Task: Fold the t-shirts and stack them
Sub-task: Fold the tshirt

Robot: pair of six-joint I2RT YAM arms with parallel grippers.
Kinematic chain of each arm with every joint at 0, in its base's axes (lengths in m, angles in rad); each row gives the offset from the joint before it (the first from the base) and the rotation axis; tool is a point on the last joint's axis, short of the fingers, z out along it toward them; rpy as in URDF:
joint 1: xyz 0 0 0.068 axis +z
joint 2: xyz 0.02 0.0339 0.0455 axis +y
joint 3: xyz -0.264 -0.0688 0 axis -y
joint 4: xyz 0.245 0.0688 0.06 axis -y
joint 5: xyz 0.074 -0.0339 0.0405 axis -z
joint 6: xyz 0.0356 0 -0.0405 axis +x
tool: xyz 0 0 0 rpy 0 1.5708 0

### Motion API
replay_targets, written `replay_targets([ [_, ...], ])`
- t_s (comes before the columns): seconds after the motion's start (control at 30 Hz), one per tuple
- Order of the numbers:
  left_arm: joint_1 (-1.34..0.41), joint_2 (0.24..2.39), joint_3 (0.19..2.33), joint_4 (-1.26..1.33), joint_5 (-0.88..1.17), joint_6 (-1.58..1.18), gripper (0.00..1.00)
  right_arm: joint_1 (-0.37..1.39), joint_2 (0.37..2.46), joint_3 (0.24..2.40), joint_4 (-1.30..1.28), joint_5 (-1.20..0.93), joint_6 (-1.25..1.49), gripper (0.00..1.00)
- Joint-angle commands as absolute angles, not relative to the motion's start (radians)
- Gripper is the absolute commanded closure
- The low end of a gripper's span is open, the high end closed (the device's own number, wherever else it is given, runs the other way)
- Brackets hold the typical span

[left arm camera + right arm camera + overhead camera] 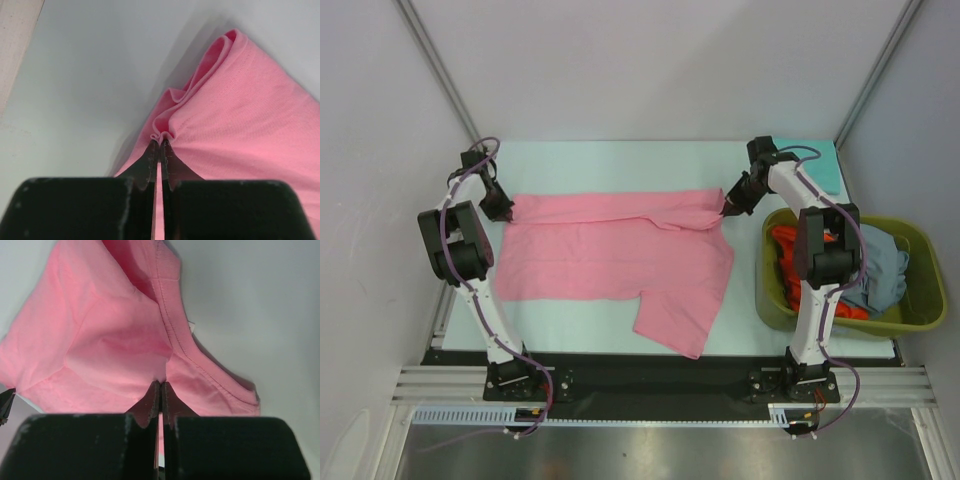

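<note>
pink t-shirt (pixel 610 250) spread on bench (pixel 620 160), far edge pinched at both ends: left gripper (pixel 510 212) and right gripper (pixel 727 207) clamped on thin cloth. risk: shallow bite may slip under tension; uneven pull skews fold.

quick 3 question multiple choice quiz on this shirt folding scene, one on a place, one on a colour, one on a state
1. The green basket stands:
A. between the two arms
B. just right of the right arm
C. at the table's left edge

2. The spread t-shirt is:
A. pink
B. teal
C. grey-blue

3. The left gripper is:
A. open above the cloth
B. shut on nothing
C. shut on the spread t-shirt's edge

Answers:
1 B: the top view shows it at the table's right end, beside that arm.
2 A: pink cloth covers the middle of the table.
3 C: the left wrist view shows the fingertips pinching a bunched pink fold.
</note>
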State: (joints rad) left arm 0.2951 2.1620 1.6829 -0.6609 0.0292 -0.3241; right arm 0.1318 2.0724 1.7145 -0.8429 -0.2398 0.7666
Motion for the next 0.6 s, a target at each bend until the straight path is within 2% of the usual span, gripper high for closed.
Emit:
replay_targets([
  [0.0,0.308,2.146,1.703,-0.670,-0.023,-0.318,0.95,0.137,2.063,1.700,-0.859,-0.207,0.755,1.00],
  [0.07,0.310,2.152,1.706,-0.676,-0.035,-0.314,0.86,0.140,2.069,1.690,-0.864,-0.204,0.749,1.00],
  [0.1,0.308,2.151,1.703,-0.672,-0.035,-0.314,0.74,0.141,2.072,1.684,-0.859,-0.203,0.747,1.00],
  [0.13,0.308,2.146,1.700,-0.670,-0.043,-0.314,0.68,0.143,2.075,1.680,-0.856,-0.202,0.736,0.98],
  [0.2,0.308,2.112,1.675,-0.649,-0.045,-0.322,0.57,0.146,2.077,1.678,-0.851,-0.204,0.721,0.90],
  [0.27,0.308,2.074,1.674,-0.644,-0.043,-0.337,0.50,0.155,2.075,1.706,-0.862,-0.181,0.690,0.80],
  [0.3,0.308,2.065,1.681,-0.649,-0.043,-0.345,0.46,0.159,2.072,1.727,-0.879,-0.167,0.674,0.72],
  [0.37,0.310,2.040,1.690,-0.647,-0.035,-0.370,0.42,0.184,2.062,1.772,-0.900,-0.085,0.600,0.64],
  [0.4,0.308,2.014,1.695,-0.631,-0.029,-0.374,0.40,0.193,2.060,1.820,-0.908,-0.040,0.577,0.54],
  [0.47,0.308,1.991,1.700,-0.603,-0.020,-0.385,0.39,0.205,2.075,1.867,-0.907,-0.028,0.510,0.51],
  [0.5,0.308,1.988,1.716,-0.594,-0.008,-0.388,0.37,0.206,2.086,1.914,-0.913,-0.025,0.497,0.45],
  [0.57,0.310,2.002,1.742,-0.560,0.044,-0.380,0.34,0.206,2.132,1.960,-0.908,-0.040,0.482,0.45],
])
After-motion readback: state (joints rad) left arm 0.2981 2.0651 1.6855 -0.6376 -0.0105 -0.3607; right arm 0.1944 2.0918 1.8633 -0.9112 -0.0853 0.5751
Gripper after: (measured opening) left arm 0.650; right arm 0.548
